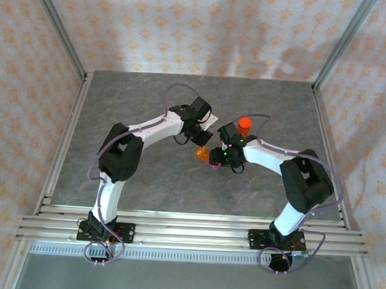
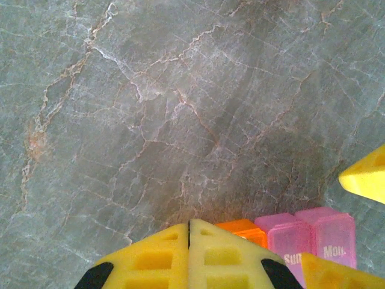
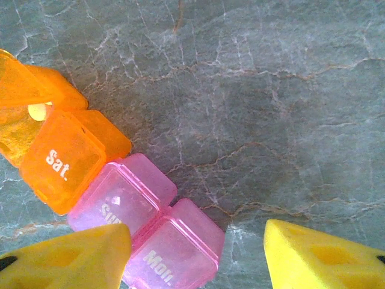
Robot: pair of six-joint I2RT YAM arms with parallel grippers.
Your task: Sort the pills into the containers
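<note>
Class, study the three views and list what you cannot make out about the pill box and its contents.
- Top view: pill box too small; lettering and any pills unreadable.
- Right wrist view: leftmost orange compartment cut off by the left edge; contents unclear.
- Right wrist view: Sun label partly hidden by the right gripper's finger.
- Left wrist view: orange compartment mostly behind the shut left gripper.
</note>
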